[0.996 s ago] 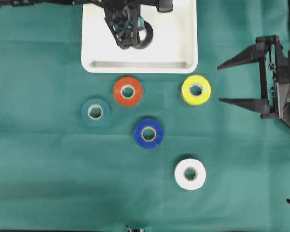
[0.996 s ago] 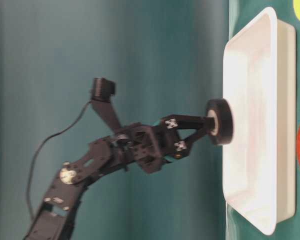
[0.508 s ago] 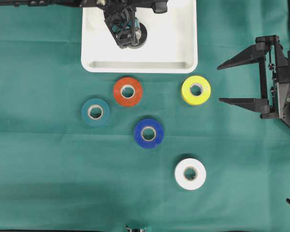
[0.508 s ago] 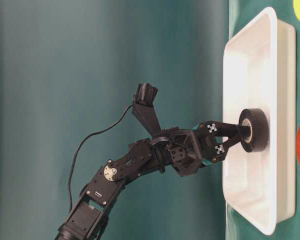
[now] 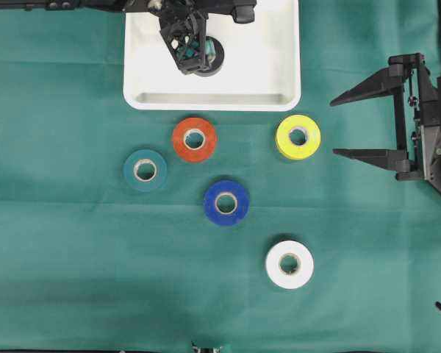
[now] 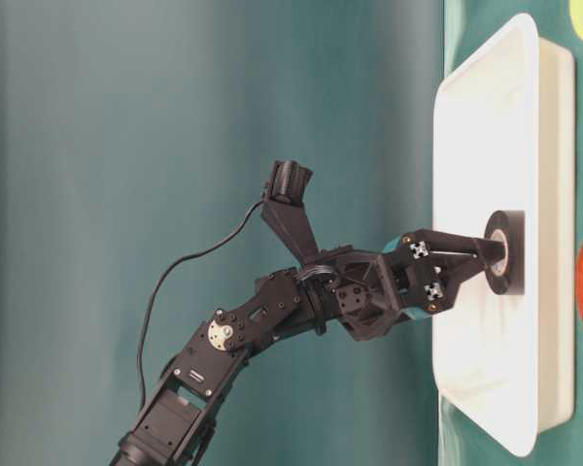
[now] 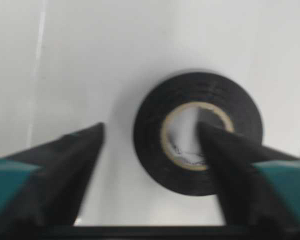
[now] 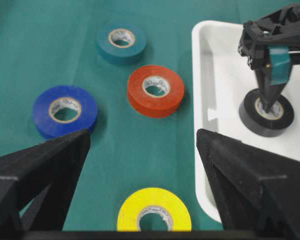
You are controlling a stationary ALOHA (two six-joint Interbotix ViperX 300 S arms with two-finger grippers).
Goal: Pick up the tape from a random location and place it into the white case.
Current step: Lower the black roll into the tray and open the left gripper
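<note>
1. Presently, lying flat on the floor of the white case point(image 5: 279, 73): the black tape point(image 7: 197, 132), resting loose, apparently released.
2. Standing parted over it, the left gripper point(image 7: 150, 150): one finger in the core, the other outside, clamping nothing.
3. Idling wide apart and empty, the right gripper point(image 5: 353, 125).
4. Judging handling: light, stiff ring, smooth sided, liable to roll on edge; best taking hold across the wall through the core.

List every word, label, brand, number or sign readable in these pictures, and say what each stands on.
None can be read.
Black tape roll in the white plastic case: dark marks inside its cardboard core, too blurred to read.
Small white marks on the left gripper: patterns, not text.
</note>
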